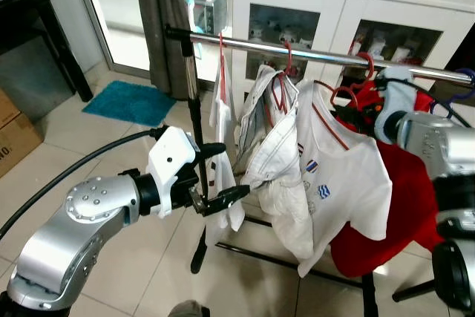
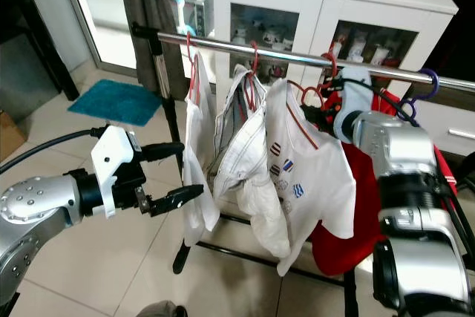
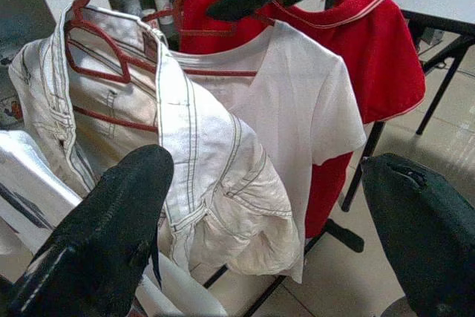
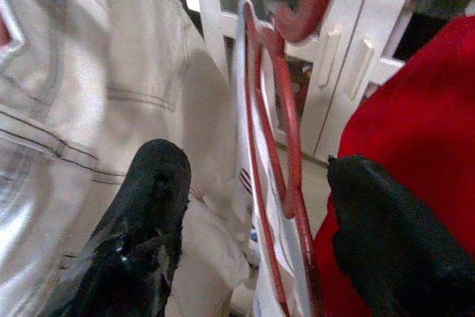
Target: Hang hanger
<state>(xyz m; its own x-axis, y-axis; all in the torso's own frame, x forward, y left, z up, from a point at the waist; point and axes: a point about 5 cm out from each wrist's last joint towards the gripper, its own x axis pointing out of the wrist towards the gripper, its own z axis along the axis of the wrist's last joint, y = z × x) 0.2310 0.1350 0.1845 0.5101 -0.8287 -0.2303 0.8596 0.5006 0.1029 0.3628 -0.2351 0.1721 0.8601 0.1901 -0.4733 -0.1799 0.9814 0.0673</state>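
Observation:
A steel clothes rail (image 1: 319, 56) carries several red hangers with garments: a thin white one (image 1: 220, 109), white denim (image 1: 278, 176), a white T-shirt with red trim (image 1: 341, 176) and a red top (image 1: 401, 213). My left gripper (image 1: 226, 172) is open, held at mid height just left of the thin white garment and touching nothing. My right arm (image 1: 430, 146) reaches up to the rail between the T-shirt and the red top. Its gripper (image 4: 256, 165) is open, with a red hanger (image 4: 286, 109) running between the spread fingers (image 4: 148, 206). I cannot tell whether they touch it.
A white cabinet with glass doors (image 1: 312, 5) stands behind the rack. A grey curtain (image 1: 159, 20) and the rack's black upright (image 1: 194, 94) are at the left end. A teal mat (image 1: 130, 102) lies on the tiled floor, and a cardboard box (image 1: 11, 139) sits far left.

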